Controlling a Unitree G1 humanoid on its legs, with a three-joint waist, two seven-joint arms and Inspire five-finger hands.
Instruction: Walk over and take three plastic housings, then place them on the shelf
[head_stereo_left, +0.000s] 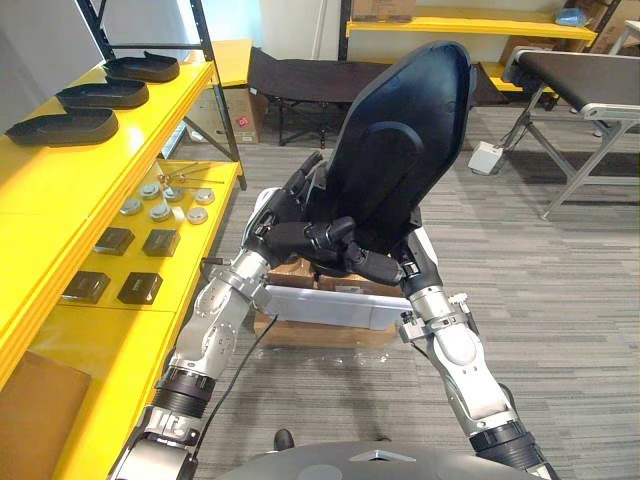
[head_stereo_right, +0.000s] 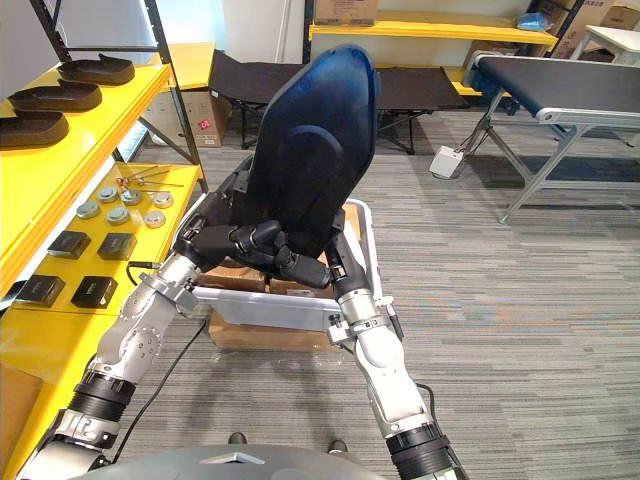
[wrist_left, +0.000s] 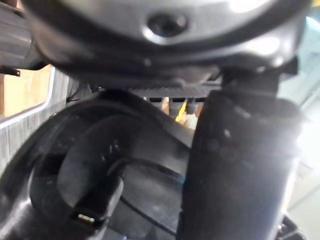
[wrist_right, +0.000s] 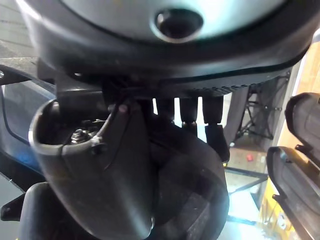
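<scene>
The held housing (head_stereo_left: 400, 140) is gripped low down by the right hand, directly in front of the body. The left hand (head_stereo_left: 300, 240) is open at its left side. The right hand (head_stereo_left: 418, 262) is closed round its lower right edge, with the thumb on one side and the fingers on the other, as is seen in the right wrist view. The long axis of the held housing is carried upright, with the top tilted slightly to the right. Below it, a white crate (head_stereo_left: 330, 305) is set on a cardboard box (head_stereo_left: 310, 332) on the floor.

The yellow shelf (head_stereo_left: 110, 170) lies to the left of the held housing, so the left arm is judged the nearer one. On its lower level, small black boxes (head_stereo_left: 140, 288) and round metal parts (head_stereo_left: 160, 200) are laid out. On its upper level, three shelved housings (head_stereo_left: 62, 127) are laid flat in a row running away from the robot. A bare stretch of the upper level is seen on the near side of that row.

For placement, it is judged that the held housing is to be carried leftward and its long axis brought down from upright to flat. A risk of contact between its tall top and the shelf upright (head_stereo_left: 215, 80) is to be expected during the turn.
</scene>
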